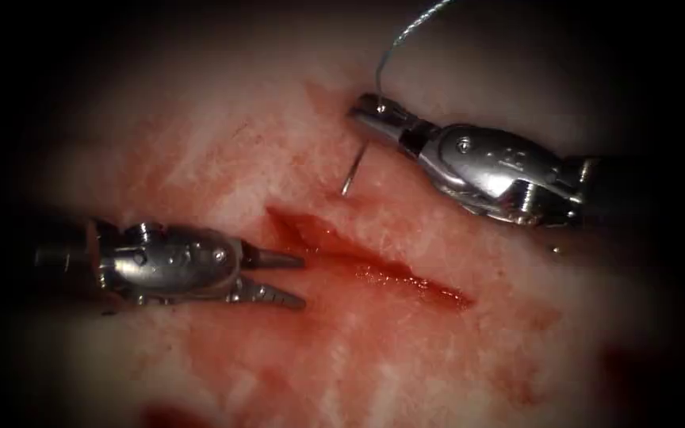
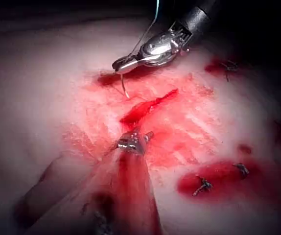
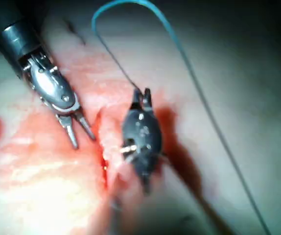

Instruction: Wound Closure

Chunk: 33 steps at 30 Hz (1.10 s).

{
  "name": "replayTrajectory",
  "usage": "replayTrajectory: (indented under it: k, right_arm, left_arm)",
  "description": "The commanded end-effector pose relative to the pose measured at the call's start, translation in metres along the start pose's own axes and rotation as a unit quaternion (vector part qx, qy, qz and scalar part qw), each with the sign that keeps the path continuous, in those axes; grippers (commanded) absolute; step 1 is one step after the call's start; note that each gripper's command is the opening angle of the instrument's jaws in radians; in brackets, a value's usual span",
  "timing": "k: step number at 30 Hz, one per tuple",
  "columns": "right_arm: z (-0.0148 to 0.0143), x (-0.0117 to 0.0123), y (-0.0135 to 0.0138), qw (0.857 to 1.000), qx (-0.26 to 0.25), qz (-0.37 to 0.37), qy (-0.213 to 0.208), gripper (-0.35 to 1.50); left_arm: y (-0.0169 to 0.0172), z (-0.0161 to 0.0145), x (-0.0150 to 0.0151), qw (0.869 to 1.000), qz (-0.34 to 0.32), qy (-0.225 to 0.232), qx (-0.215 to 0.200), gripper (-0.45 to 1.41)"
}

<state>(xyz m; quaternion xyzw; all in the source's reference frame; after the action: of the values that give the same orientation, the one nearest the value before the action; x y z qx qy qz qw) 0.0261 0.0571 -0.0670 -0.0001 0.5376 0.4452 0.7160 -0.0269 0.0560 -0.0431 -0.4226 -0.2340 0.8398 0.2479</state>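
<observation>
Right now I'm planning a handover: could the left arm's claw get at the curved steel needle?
Probably yes: the left claw is open and empty, and only bare tissue lies between it and the needle.

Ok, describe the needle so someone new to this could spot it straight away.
Start at the dark red open cut in the pale tissue, then look just above its left end. There the right arm's silver end effector is shut on a thin curved steel needle, whose tip points down at the tissue, with thread trailing upward.

Dim, dark vignetted edges, blurred wrist views
</observation>
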Motion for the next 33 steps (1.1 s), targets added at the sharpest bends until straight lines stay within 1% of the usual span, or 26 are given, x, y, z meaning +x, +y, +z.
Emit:
replayTrajectory:
  k: [1,2,3,9,10,14,19,23,24,28,33]
  right_arm:
    - [0.001,-0.0008,-0.0008,1.0,0.01,0.023,-0.011,-0.35]
    - [0.001,-0.0009,-0.0009,0.999,0.012,0.034,-0.016,-0.35]
    - [0.0012,-0.0012,-0.0011,0.998,0.019,0.055,-0.03,-0.35]
    - [0.0021,-0.0023,-0.002,0.99,0.042,0.111,-0.07,-0.35]
    - [0.0024,-0.0027,-0.0024,0.987,0.05,0.126,-0.084,-0.35]
    - [0.0026,-0.0037,-0.0032,0.979,0.061,0.157,-0.112,-0.35]
    - [0.0022,-0.0043,-0.0039,0.974,0.061,0.18,-0.125,-0.35]
    - [0.0013,-0.0049,-0.0055,0.97,0.067,0.19,-0.135,-0.35]
    - [0.001,-0.0052,-0.0062,0.97,0.071,0.188,-0.139,-0.35]
    - [0.0006,-0.0056,-0.0072,0.968,0.086,0.186,-0.145,-0.35]
    - [0.0006,-0.0058,-0.0072,0.965,0.101,0.188,-0.149,-0.35]
  left_arm:
    - [0.0003,0.0008,-0.0006,1.0,0.0,-0.001,-0.002,0.07]
    - [0.0003,0.0008,-0.0006,1.0,0.0,-0.001,-0.002,0.07]
    - [0.0003,0.0007,-0.0006,1.0,0.0,-0.001,-0.002,0.07]
    - [0.0002,0.0006,-0.0008,1.0,0.001,-0.001,-0.003,0.07]
    - [0.0002,0.0005,-0.0008,1.0,0.001,-0.001,-0.003,0.07]
    - [0.0001,0.0005,-0.0008,1.0,0.002,-0.001,-0.004,0.07]
    - [0.0,0.0004,-0.0009,1.0,0.002,-0.001,-0.004,0.07]
    - [0.0,0.0004,-0.0009,1.0,0.002,-0.001,-0.005,0.07]
    - [0.0,0.0003,-0.0009,1.0,0.002,-0.001,-0.005,0.07]
    - [-0.0001,0.0003,-0.0008,1.0,-0.001,-0.001,-0.005,0.07]
    - [-0.0001,0.0003,-0.0008,1.0,0.002,-0.001,-0.005,0.07]
